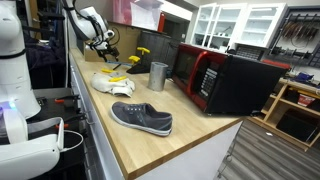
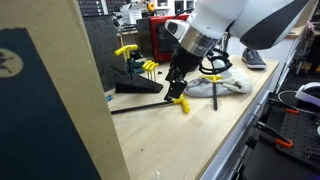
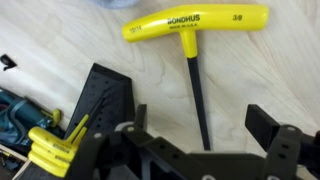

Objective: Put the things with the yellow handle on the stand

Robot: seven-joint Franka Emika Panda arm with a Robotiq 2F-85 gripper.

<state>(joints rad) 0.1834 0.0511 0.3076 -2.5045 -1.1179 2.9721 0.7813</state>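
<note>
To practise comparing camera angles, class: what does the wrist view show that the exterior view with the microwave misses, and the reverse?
Only the wrist view: readable BONDHUS lettering on the yellow T-handle key, with the gripper fingers spread either side of its shaft. Only that exterior view: the shoe, microwave and metal cup. Both: the wooden table, the gripper and yellow tool handles.
</note>
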